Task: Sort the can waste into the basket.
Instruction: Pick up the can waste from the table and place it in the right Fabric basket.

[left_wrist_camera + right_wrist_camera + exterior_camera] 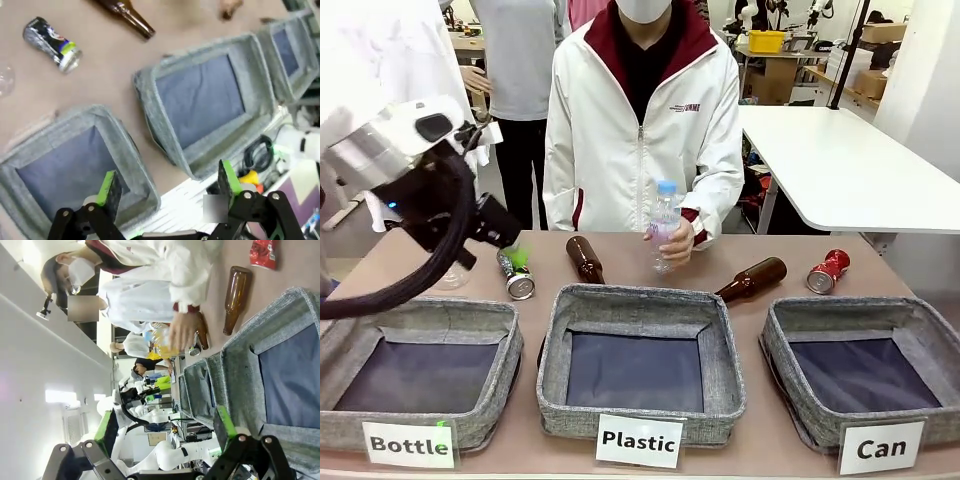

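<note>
While the left jaws and the right jaws are both seen spread, with nothing between the pads (107,186), neither can is held. Nearest, the Can basket (783,352) is found at the right end of the desk (625,272), its dark lining bare. The Plastic basket (552,355) and Bottle basket (506,348) are set to its left. Beyond them, the black can (517,274) is noted at the far left, behind the Bottle basket and well apart from the Can basket. The red can (828,271) lies just behind the Can basket, near a brown bottle (752,280).

Risks, as judged:
- A carry of the black can would pass over the Plastic basket, and a slip from its dented, rounded wall could see it mis-sorted.
- The red can might be rolled, or the brown bottle knocked, if the jaws are closed off-centre.
- A hand (675,245) holding a clear bottle (665,212) is placed over the middle of the desk, so a cross-reach could be met by it.

Not established:
- The left jaws are masked in the front view by the left arm (390,140) and its cable.
- A clear item (455,277) beside the black can is part-hidden and cannot be named.
- The Can basket is cut off at the right edge of the front view.
- The black can's print is blurred.
</note>
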You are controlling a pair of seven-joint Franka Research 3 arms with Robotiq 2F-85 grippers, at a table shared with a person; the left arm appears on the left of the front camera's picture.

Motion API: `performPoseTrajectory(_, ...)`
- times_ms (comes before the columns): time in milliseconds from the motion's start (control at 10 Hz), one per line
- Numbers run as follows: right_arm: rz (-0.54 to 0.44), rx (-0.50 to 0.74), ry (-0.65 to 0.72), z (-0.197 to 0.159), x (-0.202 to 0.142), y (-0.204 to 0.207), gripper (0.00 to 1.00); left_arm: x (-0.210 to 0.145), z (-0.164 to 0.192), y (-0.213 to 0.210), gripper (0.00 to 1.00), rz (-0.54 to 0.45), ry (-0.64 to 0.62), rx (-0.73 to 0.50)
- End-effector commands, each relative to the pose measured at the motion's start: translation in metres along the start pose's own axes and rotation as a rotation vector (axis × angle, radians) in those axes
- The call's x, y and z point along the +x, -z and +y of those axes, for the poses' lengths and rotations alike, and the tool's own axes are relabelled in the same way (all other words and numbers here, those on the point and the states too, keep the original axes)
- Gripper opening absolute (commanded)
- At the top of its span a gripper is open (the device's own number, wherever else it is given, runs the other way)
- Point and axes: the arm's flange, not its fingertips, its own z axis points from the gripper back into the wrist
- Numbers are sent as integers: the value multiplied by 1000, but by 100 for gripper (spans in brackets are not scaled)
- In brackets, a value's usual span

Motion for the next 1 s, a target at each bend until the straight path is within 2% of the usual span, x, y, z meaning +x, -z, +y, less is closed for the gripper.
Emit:
performPoseTrajectory(0,7,6,-25,1,1,-2,100,46,6,1,100,92,-26,-35)
performPoseTrajectory(100,7,6,-25,1,1,-2,100,43,17,-18,100,83,-8,-117)
performPoseTrajectory(200,7,6,-25,1,1,-2,100,25,33,-36,100,84,38,-206)
performPoseTrajectory(400,7,6,-25,1,1,-2,100,-29,87,-74,100,85,175,-404)
performPoseTrajectory(500,7,6,-25,1,1,-2,100,-50,115,-89,100,22,122,-449)
performPoseTrajectory(700,7,6,-25,1,1,-2,100,-90,151,-99,100,-60,118,-536)
performPoseTrajectory(800,7,6,-25,1,1,-2,100,-91,152,-95,100,-61,124,-551)
performPoseTrajectory(900,7,6,-25,1,1,-2,100,-80,138,-86,100,-38,111,-517)
